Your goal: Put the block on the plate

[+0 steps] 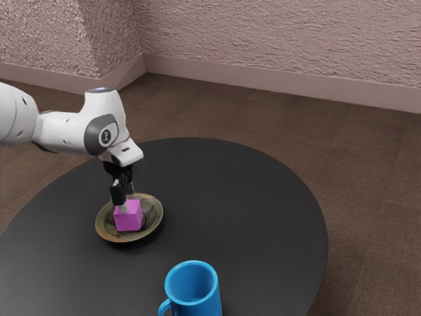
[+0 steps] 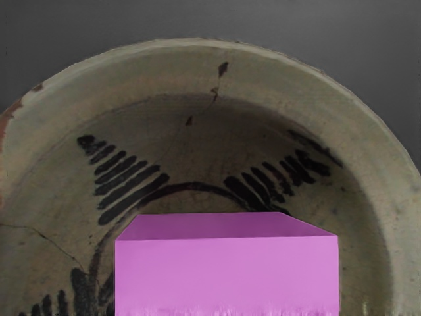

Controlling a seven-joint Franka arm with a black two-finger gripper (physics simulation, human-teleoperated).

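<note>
Here's the magenta, flat-faced cube-like block (image 1: 131, 220), within the hollow of the round, greenish-brown, crackled ceramic-looking plate (image 1: 158, 208), with my black two-finger gripper (image 1: 127, 203) right down at its top. Am I clamped on it or loose? I cannot tell. Nor can I tell whether its base bears fully on the plate.

The block looks light and stiff, its smooth faces perhaps a touch slippery; a square, modest squeeze on two opposite upright sides, above the plate's curve, should suit it. The plate I'd call brittle, so no pressing down.

Now the edges: the raised rim rings the block, so sideways sweeps risk a knock. Straight up looks best. The bright blue mug (image 1: 202, 305) stands well apart, and the round black table (image 1: 250, 197) offers open room toward the exterior view's right.
</note>
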